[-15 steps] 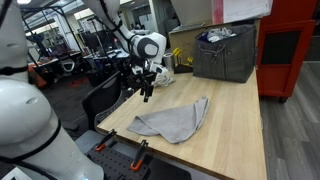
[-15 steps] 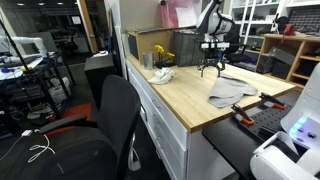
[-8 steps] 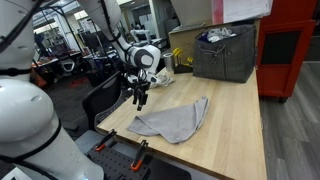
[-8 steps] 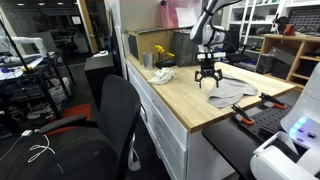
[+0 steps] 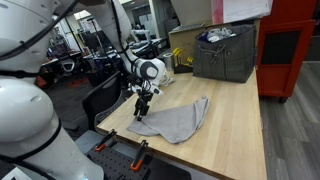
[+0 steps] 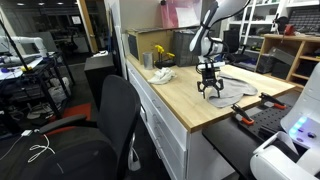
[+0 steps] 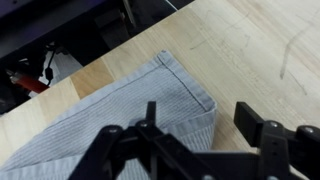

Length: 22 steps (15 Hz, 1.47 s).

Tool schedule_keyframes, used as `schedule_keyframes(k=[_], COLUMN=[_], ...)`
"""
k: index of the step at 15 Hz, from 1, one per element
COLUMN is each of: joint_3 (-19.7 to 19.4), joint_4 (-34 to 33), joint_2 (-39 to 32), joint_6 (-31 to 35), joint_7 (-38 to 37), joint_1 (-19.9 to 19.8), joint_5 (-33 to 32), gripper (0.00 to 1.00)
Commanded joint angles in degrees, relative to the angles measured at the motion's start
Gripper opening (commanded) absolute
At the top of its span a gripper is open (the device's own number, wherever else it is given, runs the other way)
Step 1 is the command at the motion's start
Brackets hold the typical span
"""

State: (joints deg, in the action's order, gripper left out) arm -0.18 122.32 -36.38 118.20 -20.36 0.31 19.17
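Observation:
A grey cloth [image 5: 176, 120] lies spread on the light wooden table [image 5: 235, 125]; it also shows in the other exterior view [image 6: 232, 93] and fills the lower left of the wrist view [image 7: 110, 110]. My gripper [image 5: 139, 110] hangs open just above the cloth's corner nearest the table's edge, seen also in an exterior view [image 6: 210, 89]. In the wrist view the open jaws [image 7: 205, 118] straddle the hemmed corner of the cloth, one finger over the fabric, the other over bare wood. Nothing is held.
A dark fabric bin [image 5: 225, 52] stands at the back of the table beside a red cabinet [image 5: 290, 50]. A crumpled white item [image 6: 160, 74] and a yellow object [image 6: 159, 52] sit farther along the table. A black office chair [image 6: 110, 125] stands beside it.
My gripper has come down and moved toward the near corner of the grey cloth. The cloth has not moved.

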Motion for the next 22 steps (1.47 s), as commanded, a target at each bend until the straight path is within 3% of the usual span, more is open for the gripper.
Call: schedule_keyframes(k=[1, 6, 8, 13, 22], joint_3=[-0.61, -1.15, -1.26, -0.32, 1.78], joint_4=[-2.41, -2.87, -3.21, -7.88, -26.82], joint_2=[-1.57, -0.46, 0.07, 0.92, -2.11], joint_6=[-3.05, -4.22, -4.67, -7.39, -14.47], joint_7=[0.20, -0.69, -1.15, -2.67, -6.14], joint_1=[-0.32, 0.12, 0.45, 2.38, 6.82], joint_5=[0.38, 0.17, -0.11, -0.42, -0.77], gripper=[0.49, 0.12, 0.01, 0.01, 0.01])
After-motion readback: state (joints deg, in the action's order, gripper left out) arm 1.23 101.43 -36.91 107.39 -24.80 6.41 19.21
